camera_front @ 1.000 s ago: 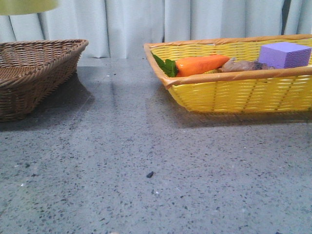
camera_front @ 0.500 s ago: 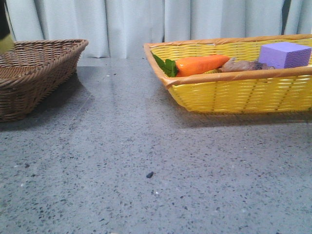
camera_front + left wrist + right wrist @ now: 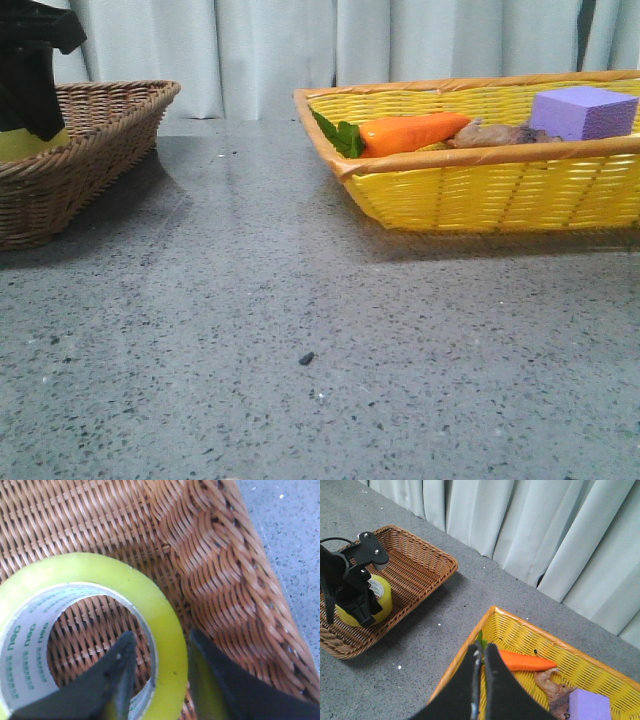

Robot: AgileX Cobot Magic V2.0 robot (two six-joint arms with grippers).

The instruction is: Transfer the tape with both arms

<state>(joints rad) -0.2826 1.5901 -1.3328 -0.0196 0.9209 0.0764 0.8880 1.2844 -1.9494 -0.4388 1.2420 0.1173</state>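
Observation:
The tape (image 3: pixel 167 630), a yellow-green roll with a white core and green lettering, is inside the brown wicker basket (image 3: pixel 225 580). My left gripper (image 3: pixel 159 652) is shut on the roll's wall, one finger inside the core and one outside. In the front view the left gripper (image 3: pixel 30 95) stands over the brown basket (image 3: pixel 110 110) at the far left, with the tape (image 3: pixel 25 146) showing just above the rim. The right wrist view shows the tape (image 3: pixel 382 597) low in that basket. My right gripper (image 3: pixel 481 652) is shut and empty, above the near corner of the yellow basket (image 3: pixel 600 665).
The yellow basket (image 3: pixel 480 190) at the right holds a carrot (image 3: pixel 410 132), a brown toy (image 3: pixel 500 135) and a purple foam cube (image 3: pixel 583 112). Grey speckled tabletop lies between the two baskets. Curtains hang behind.
My left gripper has come down from the top left corner with the tape into the brown basket. The yellow basket and its contents have not moved.

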